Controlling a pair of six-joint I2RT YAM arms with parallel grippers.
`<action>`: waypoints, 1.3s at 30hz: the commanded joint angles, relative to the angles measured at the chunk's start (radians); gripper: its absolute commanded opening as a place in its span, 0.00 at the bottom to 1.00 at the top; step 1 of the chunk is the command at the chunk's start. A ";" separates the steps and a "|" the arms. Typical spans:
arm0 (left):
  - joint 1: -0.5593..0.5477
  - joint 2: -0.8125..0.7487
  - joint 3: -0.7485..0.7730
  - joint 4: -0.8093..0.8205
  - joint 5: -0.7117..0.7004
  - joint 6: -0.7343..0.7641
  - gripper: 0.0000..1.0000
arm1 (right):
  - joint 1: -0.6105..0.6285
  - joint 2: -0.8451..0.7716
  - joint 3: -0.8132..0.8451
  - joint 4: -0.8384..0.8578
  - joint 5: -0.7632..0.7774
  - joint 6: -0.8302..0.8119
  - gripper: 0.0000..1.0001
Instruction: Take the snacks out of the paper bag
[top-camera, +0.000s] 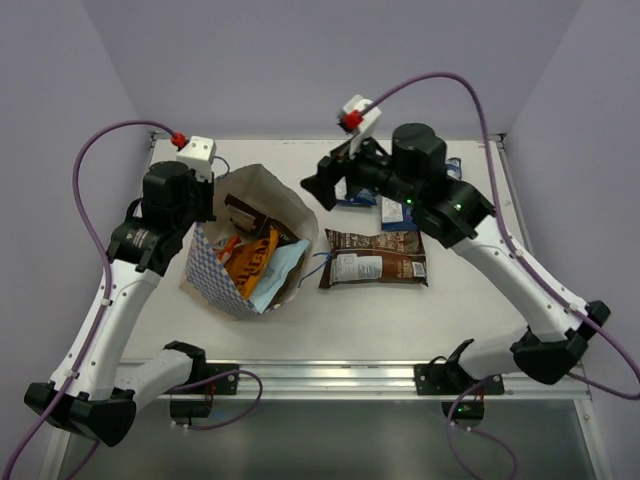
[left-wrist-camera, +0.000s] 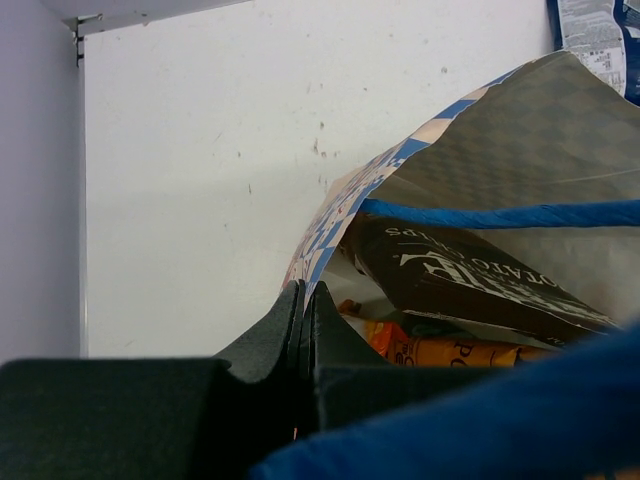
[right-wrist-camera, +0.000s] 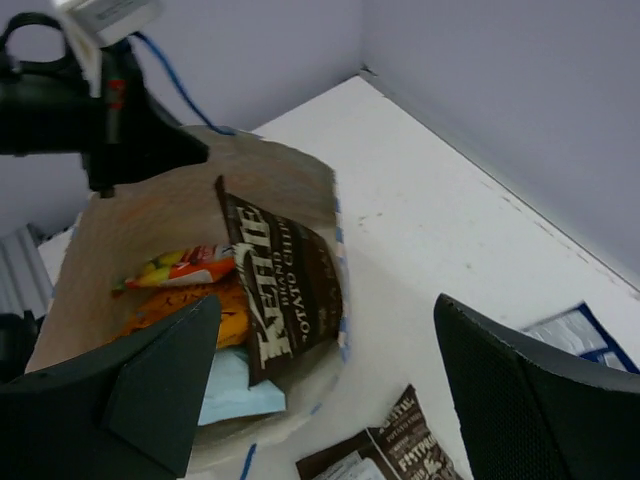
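Right of centre in the top view, a brown packet (top-camera: 372, 258) and blue packets (top-camera: 393, 214) lie out, but several snacks (top-camera: 255, 262) sit inside the paper bag (top-camera: 215, 278) at left-centre, its rim pinched by the left gripper (left-wrist-camera: 305, 305), the right gripper (right-wrist-camera: 328, 310) spread wide.

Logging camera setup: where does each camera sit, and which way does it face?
Top external: above and behind the arms, looking down on the table; both show.
Left wrist: low at the bag rim, facing into it; left gripper shut on the rim.
Right wrist: right of the bag, higher than its rim, looking down into it; right gripper open.
Shared: both wrist views show the Kettle packet.
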 joint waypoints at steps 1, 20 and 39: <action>-0.006 -0.029 0.055 0.063 0.020 0.010 0.00 | 0.095 0.158 0.127 -0.090 -0.031 -0.141 0.90; -0.006 -0.041 0.047 0.058 0.023 0.001 0.00 | 0.201 0.641 0.370 -0.119 -0.073 -0.123 0.64; -0.006 -0.027 0.049 0.049 -0.132 -0.008 0.00 | 0.169 0.022 0.330 -0.149 -0.093 -0.137 0.00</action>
